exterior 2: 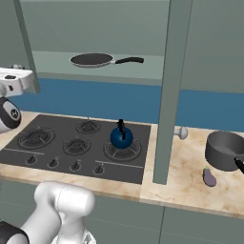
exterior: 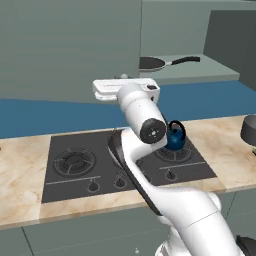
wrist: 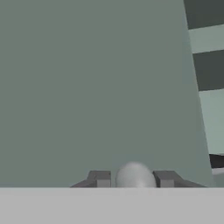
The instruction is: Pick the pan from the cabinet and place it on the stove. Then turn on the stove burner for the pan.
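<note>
Gripper [wrist: 132, 178] around pale round knob [wrist: 134, 175]

pan [exterior 2: 91, 59] on open cabinet [exterior 2: 119, 66] shelf | blue kettle [exterior 2: 121, 136] on stove [exterior 2: 76, 143] | pot [exterior 2: 224, 150] right

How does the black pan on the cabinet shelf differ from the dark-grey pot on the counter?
The shallow black pan is flat and wide with a long straight handle; the dark-grey pot is deep-walled. The pan sits up on the open grey-green cabinet's shelf; the pot stands low on the marble counter, right of the stove. Both are round, dark and upright.
</note>
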### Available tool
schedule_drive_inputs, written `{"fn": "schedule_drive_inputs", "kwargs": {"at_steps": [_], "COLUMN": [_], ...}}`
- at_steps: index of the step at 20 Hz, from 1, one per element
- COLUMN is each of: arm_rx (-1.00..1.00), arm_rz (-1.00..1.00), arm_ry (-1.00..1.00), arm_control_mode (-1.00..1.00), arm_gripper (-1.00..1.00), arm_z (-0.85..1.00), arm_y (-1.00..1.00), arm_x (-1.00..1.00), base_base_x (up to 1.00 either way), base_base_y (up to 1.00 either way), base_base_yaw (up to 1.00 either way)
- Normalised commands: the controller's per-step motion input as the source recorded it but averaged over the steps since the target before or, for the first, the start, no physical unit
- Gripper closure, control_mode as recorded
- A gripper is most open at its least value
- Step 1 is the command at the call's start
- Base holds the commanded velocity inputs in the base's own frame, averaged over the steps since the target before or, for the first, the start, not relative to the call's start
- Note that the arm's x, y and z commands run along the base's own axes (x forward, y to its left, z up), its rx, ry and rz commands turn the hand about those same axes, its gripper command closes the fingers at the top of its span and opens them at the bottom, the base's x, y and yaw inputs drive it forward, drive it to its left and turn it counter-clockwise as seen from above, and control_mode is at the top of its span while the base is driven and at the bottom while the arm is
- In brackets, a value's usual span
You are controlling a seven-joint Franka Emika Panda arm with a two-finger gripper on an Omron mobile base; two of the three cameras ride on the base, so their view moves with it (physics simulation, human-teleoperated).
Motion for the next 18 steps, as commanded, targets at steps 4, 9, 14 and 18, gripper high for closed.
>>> {"fn": "schedule_drive_inputs", "kwargs": {"at_steps": [4,9,14,18], "arm_rx": [-0.13,-0.09,-0.03,0.06], "arm_rz": [0.05,0.01,0.0,-0.03], "arm_ry": [0.0,0.0,0.01,-0.01], "arm_control_mode": [-1.0,-1.0,-1.0,-1.0], "arm_gripper": [1.0,1.0,-1.0,-1.0], "arm_z": [-0.11,-0.01,-0.03,0.0], "arm_y": [0.64,0.55,0.21,-0.18], "arm_x": [-0.75,-0.58,-0.05,-0.26], "base_base_x": [0.0,0.0,0.0,0.0], "base_base_y": [0.0,0.0,0.0,0.0], "base_base_yaw": [0.0,0.0,0.0,0.0]}}
